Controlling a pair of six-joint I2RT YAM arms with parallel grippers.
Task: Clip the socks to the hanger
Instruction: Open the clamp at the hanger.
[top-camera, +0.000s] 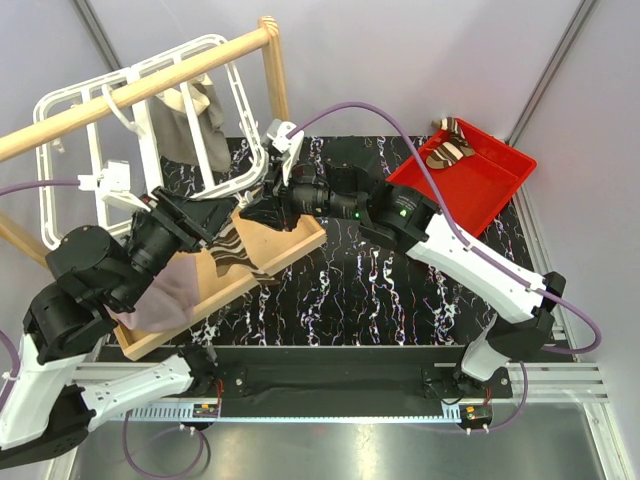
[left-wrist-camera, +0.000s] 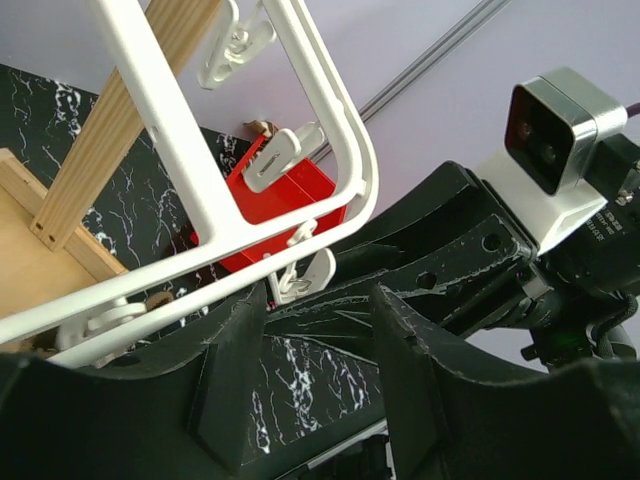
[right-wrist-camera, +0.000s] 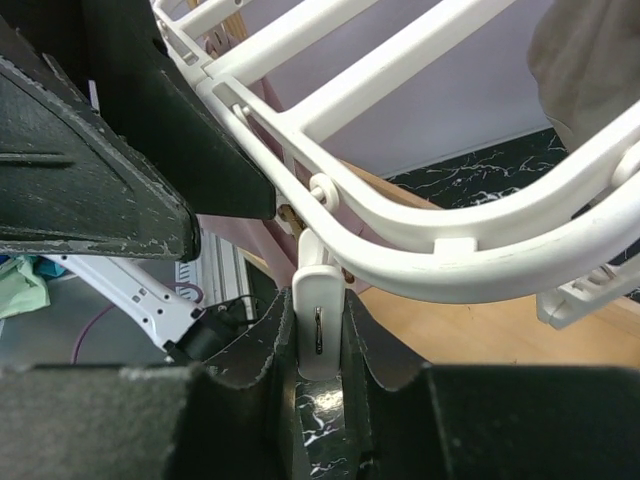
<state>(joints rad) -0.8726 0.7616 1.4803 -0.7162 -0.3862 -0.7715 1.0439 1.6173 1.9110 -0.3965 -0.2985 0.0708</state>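
Note:
The white grid hanger (top-camera: 44, 190) hangs from a wooden rail. A brown sock with cream stripes (top-camera: 232, 252) dangles below the hanger's near corner, between my two grippers. My left gripper (top-camera: 213, 224) is open beside it. In the left wrist view nothing lies between its fingers (left-wrist-camera: 320, 295), and the hanger bar (left-wrist-camera: 170, 130) crosses above them. My right gripper (right-wrist-camera: 320, 310) is shut on a white clip (right-wrist-camera: 320, 322) under the curved hanger frame (right-wrist-camera: 450, 270). More striped socks (top-camera: 450, 145) lie in the red tray (top-camera: 490, 185).
The wooden rail (top-camera: 130, 95) runs diagonally over the hanger, above a wooden base board (top-camera: 300, 245). A grey-beige cloth (top-camera: 190, 125) hangs on the hanger. A pinkish cloth (top-camera: 165, 295) drapes under my left arm. The two arms sit very close together.

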